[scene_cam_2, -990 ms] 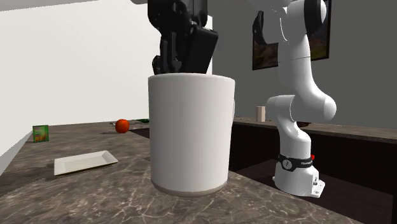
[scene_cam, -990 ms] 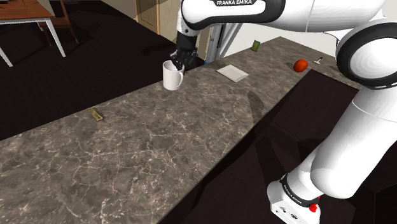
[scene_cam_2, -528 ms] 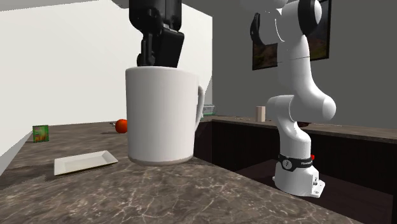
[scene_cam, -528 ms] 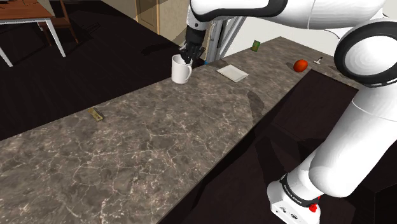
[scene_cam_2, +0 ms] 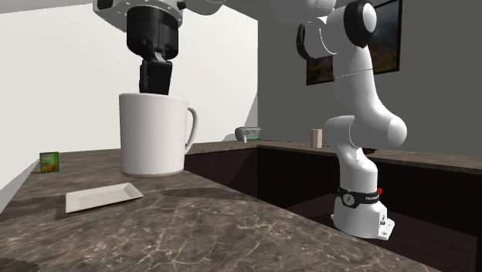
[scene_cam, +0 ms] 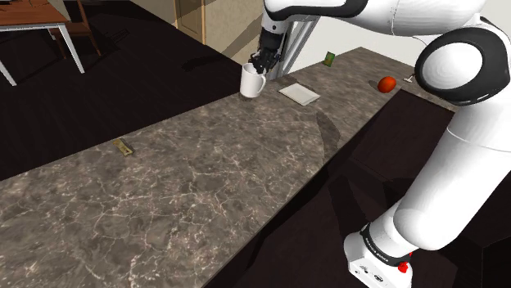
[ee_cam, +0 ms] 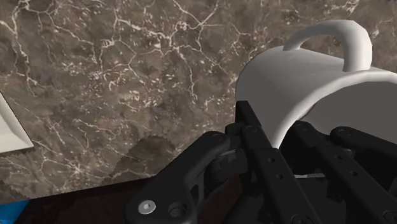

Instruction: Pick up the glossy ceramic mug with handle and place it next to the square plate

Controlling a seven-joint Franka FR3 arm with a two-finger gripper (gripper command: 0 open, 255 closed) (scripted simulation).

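Note:
A plain white mug [scene_cam: 251,82] with a handle hangs a little above the dark marbled counter [scene_cam: 205,172], upright. My black gripper [scene_cam: 262,62] comes down from above and is shut on the mug's rim, one finger inside and one outside. In the second exterior view the gripper [scene_cam_2: 154,77] grips the rim of the mug [scene_cam_2: 152,136], whose handle points to that view's right. The wrist view has the gripper [ee_cam: 286,143] clasping the mug's wall [ee_cam: 305,83]. A flat white square plate [scene_cam: 299,93] [scene_cam_2: 102,196] lies on the counter just beyond the mug, to the shoulder view's right.
A red round fruit [scene_cam: 386,83] and a small green box [scene_cam: 329,57] [scene_cam_2: 50,161] sit farther along the counter. A small flat brownish item [scene_cam: 124,147] lies near the counter's far edge. My stand [scene_cam: 377,262] is beside the counter. A table [scene_cam: 33,24] stands across the dark floor.
The gripper has lifted the mug off the counter and carried it to the shoulder view's right, toward the plate. Its hold on the rim has stayed the same.

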